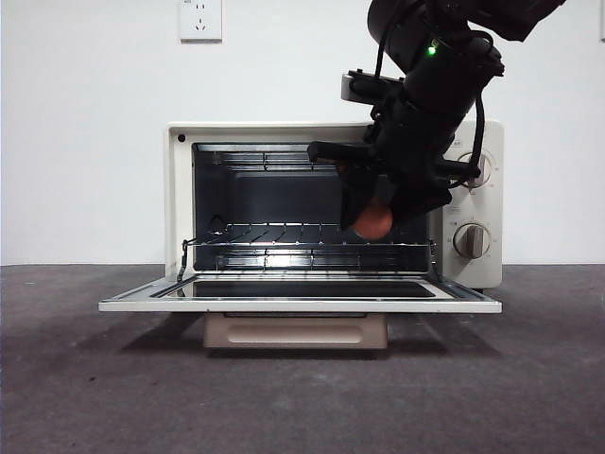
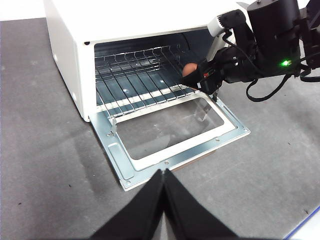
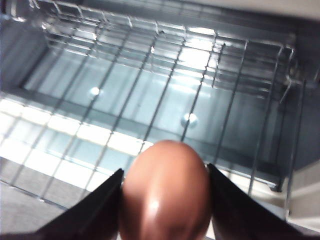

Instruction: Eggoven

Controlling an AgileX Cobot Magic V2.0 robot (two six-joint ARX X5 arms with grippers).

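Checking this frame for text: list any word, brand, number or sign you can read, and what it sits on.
Nothing can be read in any view.
Toaster oven: markings around its two knobs are too small and partly hidden behind the right gripper, which holds the egg at the oven mouth.
Wall socket: no legible marking.
Left gripper: plain black, no label.

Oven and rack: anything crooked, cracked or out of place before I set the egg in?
Nothing stands out. The oven has its door folded flat, the wire rack sits level, and the egg looks whole in the right gripper.
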